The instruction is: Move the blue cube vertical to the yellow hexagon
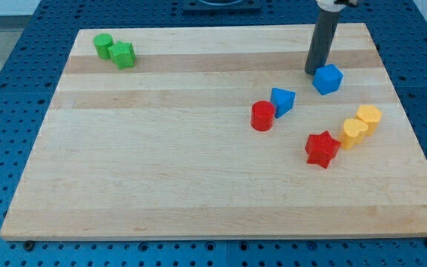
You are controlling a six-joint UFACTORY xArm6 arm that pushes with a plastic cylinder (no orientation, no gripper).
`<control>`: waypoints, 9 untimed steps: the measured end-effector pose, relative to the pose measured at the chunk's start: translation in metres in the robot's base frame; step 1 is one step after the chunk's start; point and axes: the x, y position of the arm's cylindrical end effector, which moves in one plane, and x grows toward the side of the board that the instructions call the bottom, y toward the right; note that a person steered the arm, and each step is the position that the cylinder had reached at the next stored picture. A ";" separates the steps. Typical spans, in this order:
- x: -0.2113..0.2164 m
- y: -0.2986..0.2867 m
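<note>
The blue cube [328, 78] lies on the wooden board [161, 163] at the upper right. My tip [316, 71] rests on the board against the cube's upper left side. The yellow hexagon [369, 116] sits to the lower right of the cube, near the board's right edge, touching a second yellow block [354, 131] at its lower left.
A blue triangular block [282, 99] and a red cylinder [262, 116] sit together left of the cube. A red star [322, 148] lies next to the yellow pair. A green cylinder [103, 45] and a green star [124, 54] sit at the top left.
</note>
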 end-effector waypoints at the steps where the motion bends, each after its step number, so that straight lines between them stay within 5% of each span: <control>1: 0.004 0.023; 4: 0.043 -0.019; 8: 0.098 0.021; 9: 0.078 0.028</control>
